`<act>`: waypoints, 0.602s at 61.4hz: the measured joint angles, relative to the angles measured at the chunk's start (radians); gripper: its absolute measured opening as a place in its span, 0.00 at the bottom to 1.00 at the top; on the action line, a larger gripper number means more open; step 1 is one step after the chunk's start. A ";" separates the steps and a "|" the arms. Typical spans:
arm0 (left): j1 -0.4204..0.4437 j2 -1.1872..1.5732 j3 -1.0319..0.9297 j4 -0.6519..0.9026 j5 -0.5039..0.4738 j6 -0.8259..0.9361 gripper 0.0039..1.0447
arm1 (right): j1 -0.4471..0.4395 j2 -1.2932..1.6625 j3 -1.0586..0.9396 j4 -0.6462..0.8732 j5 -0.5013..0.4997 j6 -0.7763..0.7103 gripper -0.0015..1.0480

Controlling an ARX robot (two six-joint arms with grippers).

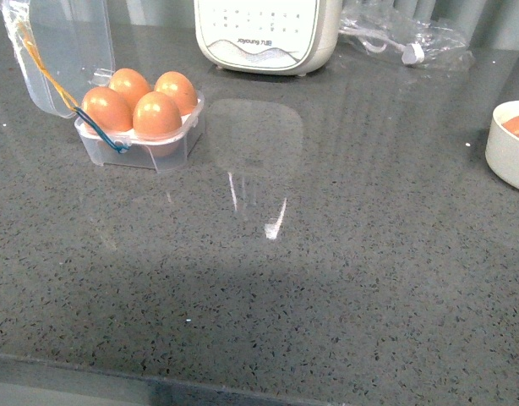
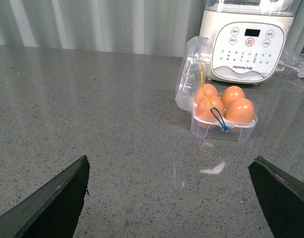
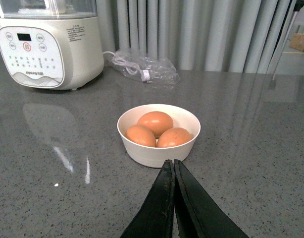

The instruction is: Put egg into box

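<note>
Just beyond the right fingers [image 3: 191,208] a white round bowl [image 3: 157,148] stands on the grey speckled countertop [image 3: 251,148], holding three brown eggs [image 3: 155,122] that touch one another. Farther out from those fingers, toward the robot's left, stands a cream appliance [image 3: 48,44] with a button panel. Beside it, farther off than the bowl, a crumpled clear plastic bag [image 3: 142,67] lies before a pale pleated curtain [image 3: 191,34]. The appliance also stands well beyond the left fingers [image 2: 53,203]

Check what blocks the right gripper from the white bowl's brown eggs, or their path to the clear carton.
Nothing visible lies between the shut right gripper and the brown eggs in the white bowl. The clear carton is open, but all four cells are full.
</note>
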 joint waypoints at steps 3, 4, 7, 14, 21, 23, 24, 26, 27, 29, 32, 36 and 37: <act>0.000 0.000 0.000 0.000 -0.001 0.000 0.94 | 0.000 -0.061 0.000 -0.068 -0.001 0.000 0.03; 0.000 0.000 0.000 0.000 -0.002 0.000 0.94 | 0.000 -0.069 0.000 -0.071 -0.001 0.000 0.03; 0.000 0.000 0.000 0.000 -0.001 0.000 0.94 | 0.000 -0.097 0.000 -0.074 -0.001 0.000 0.03; 0.000 0.000 0.000 0.000 0.000 0.000 0.94 | -0.001 -0.098 0.000 -0.080 0.000 0.000 0.03; 0.000 -0.001 0.000 0.000 0.000 0.000 0.94 | -0.001 -0.100 0.000 -0.080 -0.001 0.000 0.03; 0.000 -0.001 0.000 0.000 0.000 0.000 0.94 | -0.001 -0.100 0.000 -0.080 -0.001 0.000 0.03; 0.000 -0.001 0.000 0.000 0.000 0.000 0.94 | -0.001 -0.100 0.000 -0.080 -0.001 0.000 0.03; 0.000 -0.001 0.000 0.000 0.000 0.000 0.94 | -0.001 -0.100 0.000 -0.080 -0.001 -0.001 0.04; 0.000 -0.001 0.000 0.000 0.000 0.000 0.94 | -0.001 -0.100 0.000 -0.080 -0.001 -0.001 0.05; 0.000 -0.001 0.000 0.000 0.000 0.000 0.94 | -0.001 -0.100 0.000 -0.080 -0.001 -0.001 0.10; 0.000 -0.001 0.000 0.000 0.000 0.000 0.94 | -0.001 -0.100 0.000 -0.080 0.000 -0.001 0.18; 0.000 -0.001 0.000 0.000 -0.001 0.000 0.94 | -0.001 -0.100 0.000 -0.080 0.000 -0.001 0.32; 0.000 -0.001 0.000 0.000 0.000 0.000 0.94 | -0.001 -0.100 0.000 -0.080 0.000 -0.001 0.35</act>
